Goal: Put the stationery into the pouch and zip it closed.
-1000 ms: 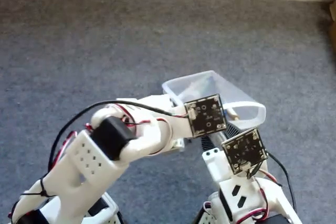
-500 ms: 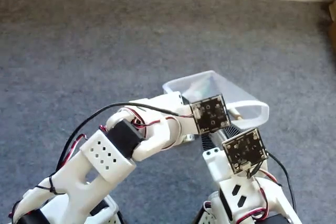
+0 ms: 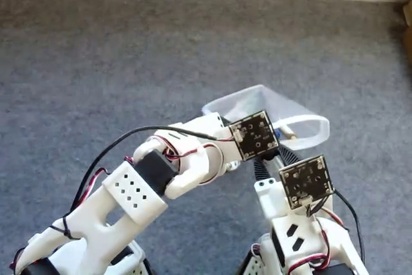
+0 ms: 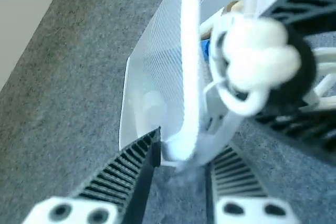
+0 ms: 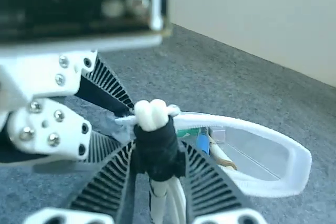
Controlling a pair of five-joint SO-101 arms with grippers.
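Plastic pouch [image 3: 283, 104], clear, lying on grey carpet [image 3: 129, 62] just ahead of both arms. Mouth gaping along white zip band [image 5: 294, 169], not yet zipped. Blue pen [image 5: 203, 142] inside with other items too hidden to tell, near the pull end. Left gripper [image 4: 181, 156] closing on the pouch at the end of the zip band, ribbed fingers [image 4: 126, 171] either side. Right gripper [image 5: 157, 153] closed around the pull [image 5: 152, 115], a white knotted cord over a black wrap. Grippers close together at the same end of the pouch.
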